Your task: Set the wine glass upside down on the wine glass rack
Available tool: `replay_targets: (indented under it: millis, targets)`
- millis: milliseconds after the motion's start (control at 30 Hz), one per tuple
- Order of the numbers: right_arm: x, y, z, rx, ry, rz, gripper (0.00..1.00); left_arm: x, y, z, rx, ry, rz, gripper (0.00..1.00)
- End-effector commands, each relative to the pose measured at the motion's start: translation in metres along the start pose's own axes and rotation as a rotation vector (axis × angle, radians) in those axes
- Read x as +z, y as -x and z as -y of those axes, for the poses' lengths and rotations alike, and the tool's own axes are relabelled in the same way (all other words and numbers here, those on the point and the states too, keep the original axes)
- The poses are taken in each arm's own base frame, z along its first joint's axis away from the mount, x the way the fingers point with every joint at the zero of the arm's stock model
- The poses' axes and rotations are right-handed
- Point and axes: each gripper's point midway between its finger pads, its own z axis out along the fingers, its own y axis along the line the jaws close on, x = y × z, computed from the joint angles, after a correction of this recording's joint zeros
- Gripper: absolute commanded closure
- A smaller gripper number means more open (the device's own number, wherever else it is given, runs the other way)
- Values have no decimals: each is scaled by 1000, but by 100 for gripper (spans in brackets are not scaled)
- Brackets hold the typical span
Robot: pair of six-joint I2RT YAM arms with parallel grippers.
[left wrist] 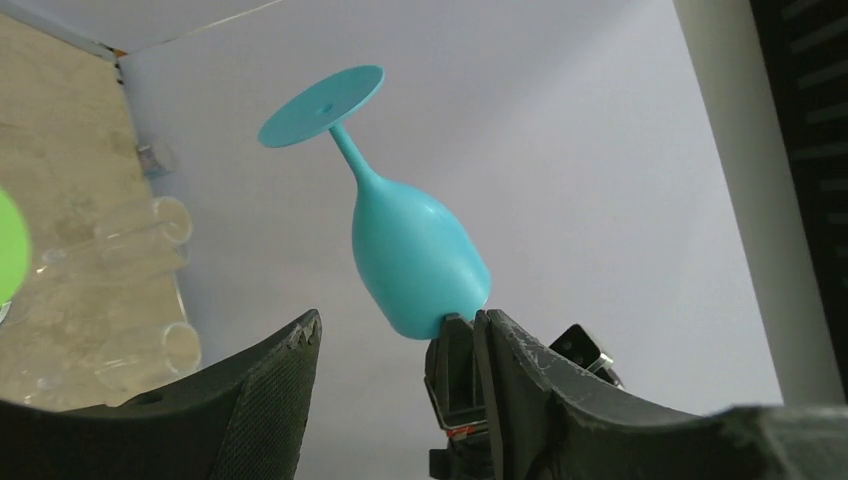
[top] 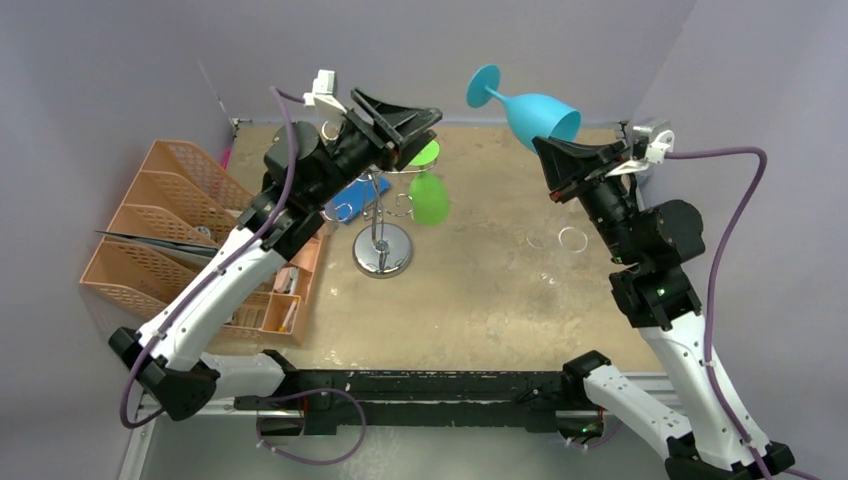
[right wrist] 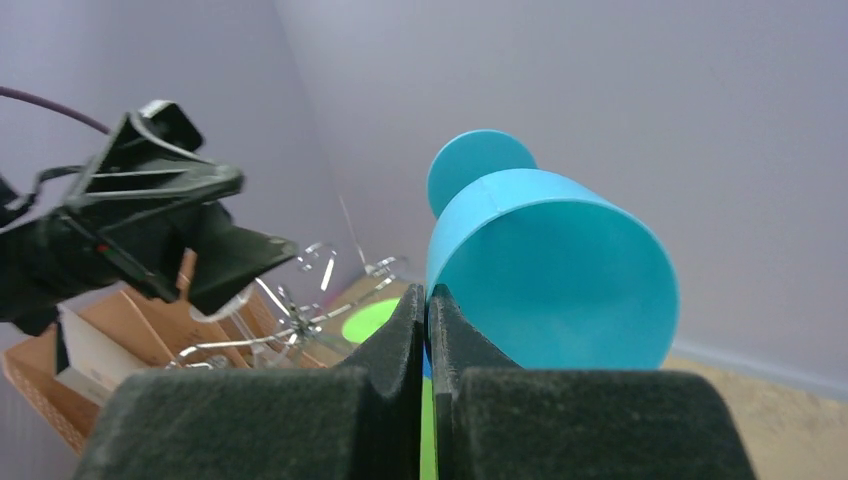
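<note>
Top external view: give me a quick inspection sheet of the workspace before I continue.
Surface: tan tabletop, scuffed.
Job's things: blue wine glass held aloft, tilted, foot up; wine glass rack upright, green glass hanging inverted on it.
Clutter: orange organiser at left; clear glasses standing at right; blue item behind the rack, unclear.
Grippers: left gripper jaws open, empty, near the rack's top; right gripper jaws shut on the blue wine glass's rim.
Cables: purple cables looped along both arms, no snag seen.
Surroundings: lilac walls; nothing else seen.
</note>
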Motion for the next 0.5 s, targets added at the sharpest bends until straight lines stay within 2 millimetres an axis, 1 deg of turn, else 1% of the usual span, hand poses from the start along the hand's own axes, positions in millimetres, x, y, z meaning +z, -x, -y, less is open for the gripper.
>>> replay_targets:
  millis: [0,100,167,200,233,467]
  targets:
    - [-1,41,-25,37,111,153,100,10,-1,56,-43,-142,2,44]
    - [-3,47,-31,53,138,177,100,23,-3,63,-52,-157,17,43]
    - [-4,49,-33,63,150,192,100,35,-7,67,-51,-176,16,38]
    - [-4,50,-34,68,153,199,100,38,-5,75,-39,-198,30,37]
    - [-4,52,-34,72,155,205,100,43,-5,77,-27,-199,38,35]
    - [-1,61,-42,95,195,240,100,64,-2,74,-11,-183,102,34]
